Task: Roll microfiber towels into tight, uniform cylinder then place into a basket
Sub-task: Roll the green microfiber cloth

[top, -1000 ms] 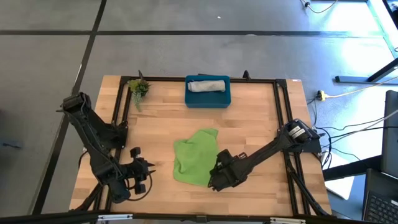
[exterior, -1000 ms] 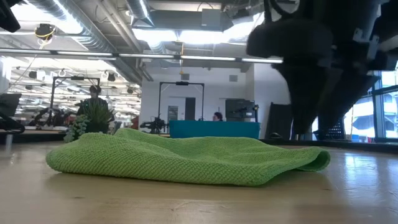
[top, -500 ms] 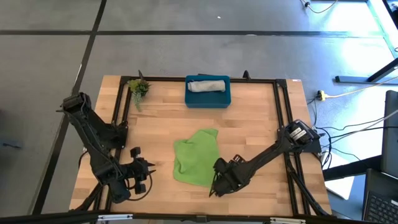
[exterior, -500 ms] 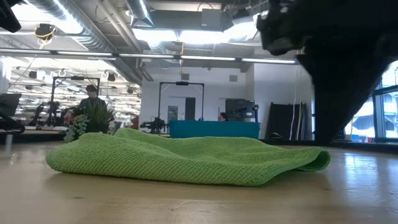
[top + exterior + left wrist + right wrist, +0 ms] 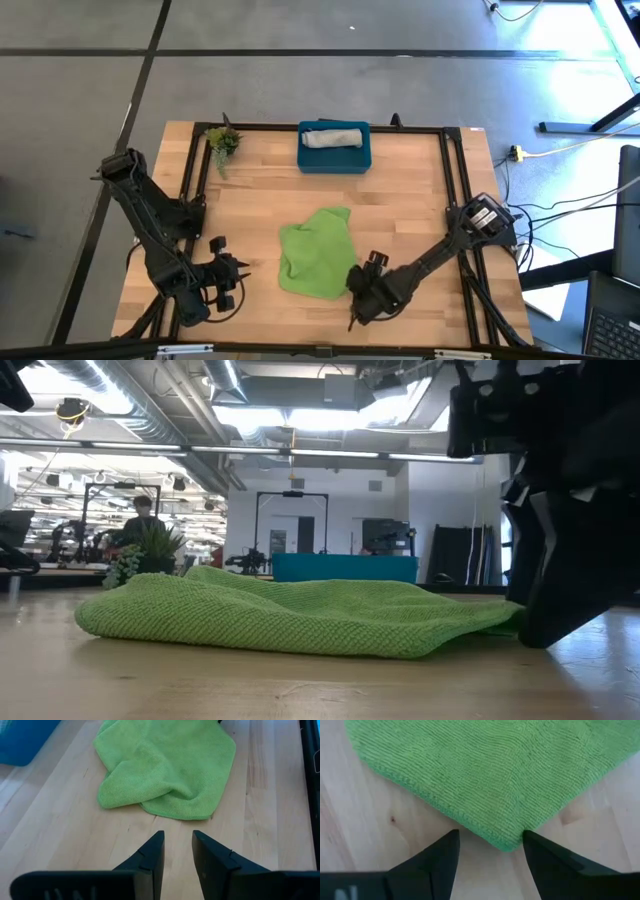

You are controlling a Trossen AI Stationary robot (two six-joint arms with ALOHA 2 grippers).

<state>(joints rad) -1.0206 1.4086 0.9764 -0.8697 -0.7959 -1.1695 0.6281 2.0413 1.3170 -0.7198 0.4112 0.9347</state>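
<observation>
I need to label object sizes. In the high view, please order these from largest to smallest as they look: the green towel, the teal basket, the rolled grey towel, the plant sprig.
1. Green towel
2. Teal basket
3. Rolled grey towel
4. Plant sprig, which looks only a little smaller than the rolled towel, so these two are close.

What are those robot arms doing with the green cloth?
The right gripper is down at the near corner of the lime green towel, fingers open on either side of that corner, not gripping it. The towel lies crumpled on the table. The left gripper waits open nearby. A rolled grey towel already lies in the teal basket.
</observation>
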